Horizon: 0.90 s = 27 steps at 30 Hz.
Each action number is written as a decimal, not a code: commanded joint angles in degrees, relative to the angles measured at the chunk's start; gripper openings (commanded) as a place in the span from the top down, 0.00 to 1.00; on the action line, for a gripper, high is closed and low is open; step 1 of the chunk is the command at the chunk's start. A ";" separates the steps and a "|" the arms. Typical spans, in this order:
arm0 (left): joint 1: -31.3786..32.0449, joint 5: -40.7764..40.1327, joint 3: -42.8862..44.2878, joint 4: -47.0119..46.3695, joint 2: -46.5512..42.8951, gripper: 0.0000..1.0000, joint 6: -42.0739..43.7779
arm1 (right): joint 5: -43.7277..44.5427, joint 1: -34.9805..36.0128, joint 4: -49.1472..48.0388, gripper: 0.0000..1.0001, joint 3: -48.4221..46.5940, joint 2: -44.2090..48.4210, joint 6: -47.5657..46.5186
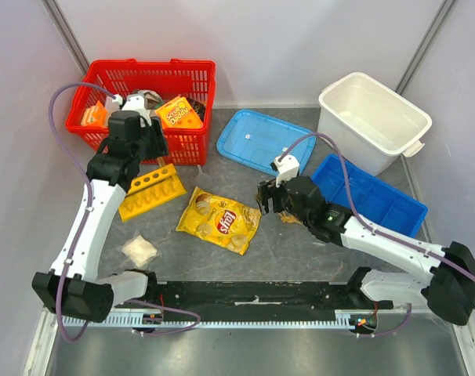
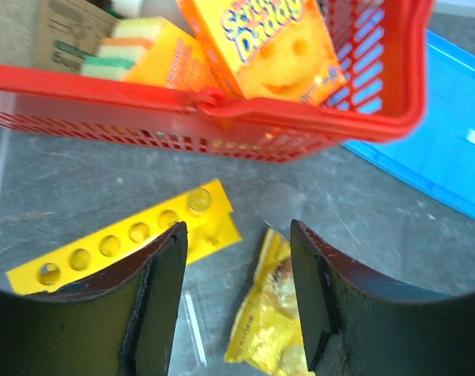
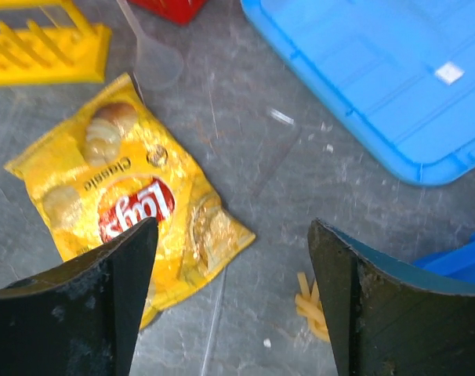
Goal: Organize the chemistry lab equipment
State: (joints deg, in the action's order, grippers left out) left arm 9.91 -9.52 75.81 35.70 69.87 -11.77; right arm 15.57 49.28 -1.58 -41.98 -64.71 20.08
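Note:
A yellow test-tube rack [image 1: 151, 192] lies on the table in front of the red basket; in the left wrist view [image 2: 124, 243] one clear tube [image 2: 198, 201] stands in its end hole. A clear funnel [image 3: 155, 59] lies between the rack and the chips bag. A clear tube [image 2: 192, 317] lies flat on the table below the rack. A thin clear rod [image 3: 214, 321] lies by the bag's corner. My left gripper [image 1: 153, 147] [image 2: 237, 235] is open and empty above the rack's right end. My right gripper [image 1: 266, 197] [image 3: 233, 231] is open and empty over bare table right of the bag.
A red basket [image 1: 186, 145] holds sponge packs and boxes. A Lay's chips bag [image 1: 219, 221] lies mid-table. A blue lid [image 1: 257, 139], a white bin [image 1: 372, 119] and a blue tray [image 1: 371, 194] stand at the right. Yellow strips [image 3: 312, 309] and a small white bag [image 1: 139, 251] lie loose.

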 commanded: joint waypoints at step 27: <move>0.02 18.66 -25.01 -5.29 -23.54 0.42 -5.81 | -0.19 9.26 20.39 0.63 -1.09 -20.89 11.65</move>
State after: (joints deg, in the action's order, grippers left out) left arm 9.96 11.64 51.90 35.09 49.21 -15.55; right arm 13.06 57.93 19.38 -43.46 -83.96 30.48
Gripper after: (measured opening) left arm 0.583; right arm 0.386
